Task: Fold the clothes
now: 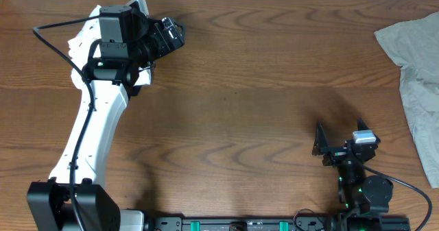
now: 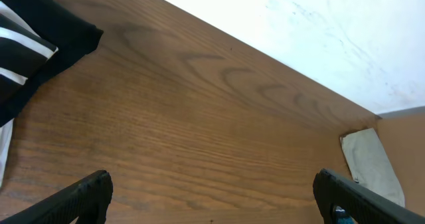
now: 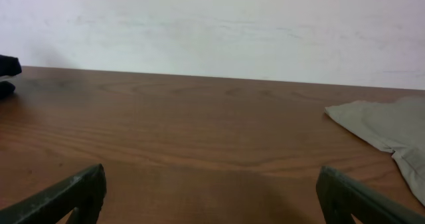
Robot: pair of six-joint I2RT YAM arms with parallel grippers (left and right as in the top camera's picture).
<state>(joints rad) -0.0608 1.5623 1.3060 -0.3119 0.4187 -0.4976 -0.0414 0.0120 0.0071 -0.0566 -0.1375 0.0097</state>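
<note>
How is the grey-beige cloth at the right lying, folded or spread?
Spread, not folded: the grey-beige cloth lies flat, rumpled, with uneven edges. It runs past the overhead view's right side, so the rest cannot be told.

Dark wood-grain table, white wall behind

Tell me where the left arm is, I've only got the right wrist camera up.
Observer: Overhead, the left claw sits over the far left part of the table, open and holding nothing.
Operator: Any clothing near it?
Observer: Its wrist camera shows black fabric with white stripes lying on the table at that picture's left edge.
Operator: And the grey cloth I see?
Observer: The grey-beige garment lies unfolded along the table's right edge, cut off by the frame.
</note>
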